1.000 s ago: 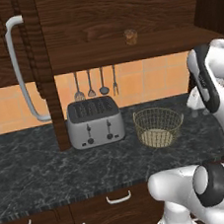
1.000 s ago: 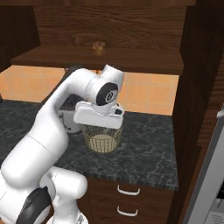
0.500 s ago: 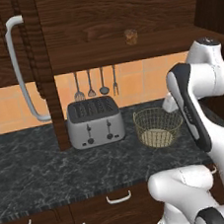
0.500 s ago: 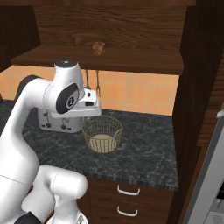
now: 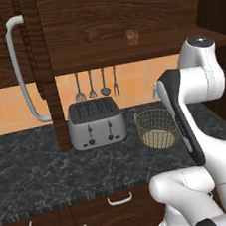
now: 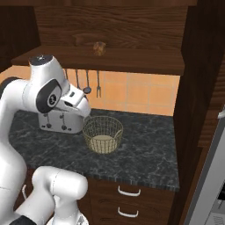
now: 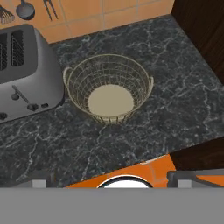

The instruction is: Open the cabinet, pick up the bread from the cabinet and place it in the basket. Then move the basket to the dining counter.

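Basket [image 7: 109, 89] upright on black counter [image 7: 175, 87], mouth up, bread [image 5: 133, 37] on cabinet shelf, end effector released.

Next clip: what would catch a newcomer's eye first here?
The white arm's gripper hangs open above the empty wire basket, which stands on the black marbled counter beside the toaster. Overhead, the cabinet is open, with the small bread alone on its shelf.

Glossy white rounded arm [image 5: 193, 100], dark joint bands, black joint caps
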